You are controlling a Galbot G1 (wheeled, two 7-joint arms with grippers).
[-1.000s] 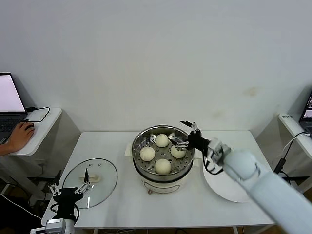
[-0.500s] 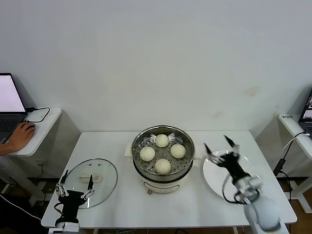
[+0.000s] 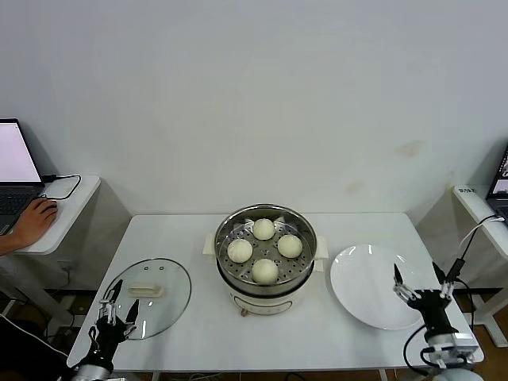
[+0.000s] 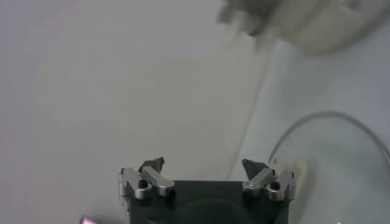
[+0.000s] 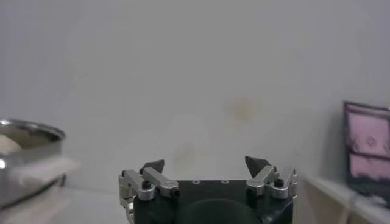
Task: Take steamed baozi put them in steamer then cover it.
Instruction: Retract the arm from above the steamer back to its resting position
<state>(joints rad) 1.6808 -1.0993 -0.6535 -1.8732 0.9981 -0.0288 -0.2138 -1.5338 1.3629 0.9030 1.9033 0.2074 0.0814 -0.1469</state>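
Note:
Several cream-white steamed baozi (image 3: 265, 270) lie on the perforated tray of the steel steamer (image 3: 225, 240) at the table's middle. The cover (image 3: 159, 274), a clear glass lid with a cream handle (image 3: 146, 290), lies flat on the table to the steamer's left. My left gripper (image 3: 119, 298) is open and empty at the table's front left corner, by the lid's near edge; in the left wrist view the cover's rim (image 4: 323, 122) curves past its fingertips. My right gripper (image 3: 421, 281) is open and empty at the front right, just off the white plate's edge.
An empty white plate (image 3: 365, 294) lies right of the steamer. A side table with a laptop (image 3: 14, 159) and a person's hand (image 3: 33, 218) stands at the far left. Another side table (image 3: 476, 202) with cables stands at the right.
My right arm has drawn back from the steamer, over the plate, down to the table's front right. My left gripper has sunk almost straight down.

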